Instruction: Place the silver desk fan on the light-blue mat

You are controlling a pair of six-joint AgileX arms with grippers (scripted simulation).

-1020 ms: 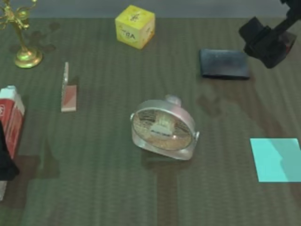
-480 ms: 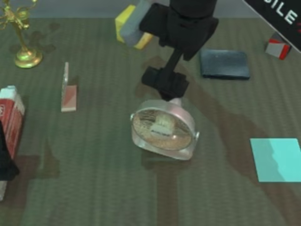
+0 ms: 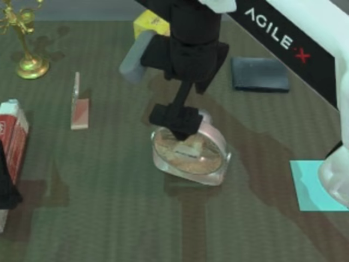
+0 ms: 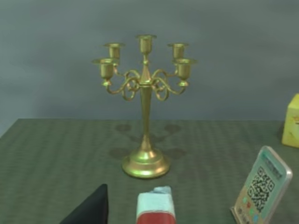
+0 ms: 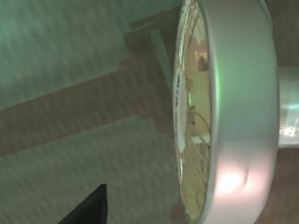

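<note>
A dark green ribbed table [image 3: 109, 218] stands before a plain grey wall [image 4: 56, 56]

The silver desk fan [image 5: 238, 116] fills the right half of the frame, seen edge-on, its wire grille facing left. A dark fingertip [image 5: 88, 207] pokes in at lower left over the green table [image 5: 56, 56].

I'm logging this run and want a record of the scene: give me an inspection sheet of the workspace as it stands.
Surface: dark green table, arm shadows across it.
Job's things: silver desk fan at centre, on the table; light-blue mat at the right edge, partly hidden by the right arm, nothing resting on it.
Clutter: gold candlestick, yellow cube, dark pad, small card stand, red-and-white carton.
Grippers: right gripper over the fan's top rim, grip not visible; left gripper parked at the left edge.
Cables: nothing seen.
Surroundings: plain grey wall.
</note>
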